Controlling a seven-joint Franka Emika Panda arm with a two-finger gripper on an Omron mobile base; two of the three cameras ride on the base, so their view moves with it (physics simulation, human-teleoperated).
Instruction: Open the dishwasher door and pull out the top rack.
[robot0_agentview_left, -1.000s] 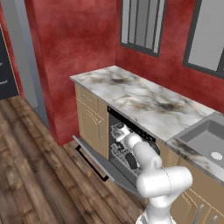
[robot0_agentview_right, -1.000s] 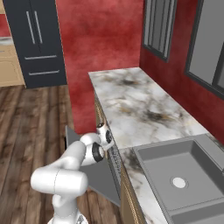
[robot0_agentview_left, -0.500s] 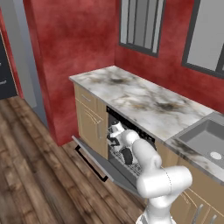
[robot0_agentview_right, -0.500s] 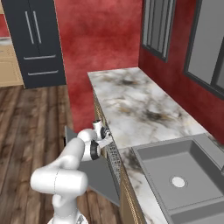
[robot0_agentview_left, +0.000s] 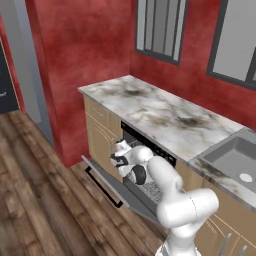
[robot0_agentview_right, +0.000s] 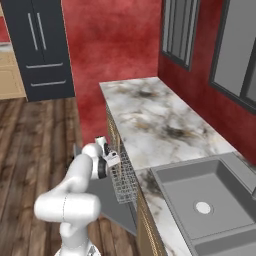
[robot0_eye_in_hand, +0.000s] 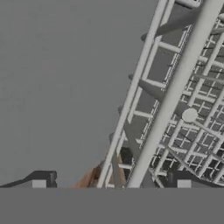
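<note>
The dishwasher door lies folded down and open, a flat grey panel with its black bar handle at the outer edge. It also shows as a grey sheet under the arm. The top rack, a pale wire-grid basket, sticks out from under the counter above the door. My gripper hovers at the rack's front edge, open. In the hand view the rack's thick front rail runs diagonally between my fingertips, with the grid to the right and the door panel to the left.
A marble counter tops the tan cabinet fronts. A steel sink sits at its near end. Red walls stand behind and to the left. Wooden floor spreads out in front of the door, and a dark tall cabinet stands far off.
My hand has drawn outward from the dishwasher opening, over the open door, toward the room. The jaws have stayed open.
</note>
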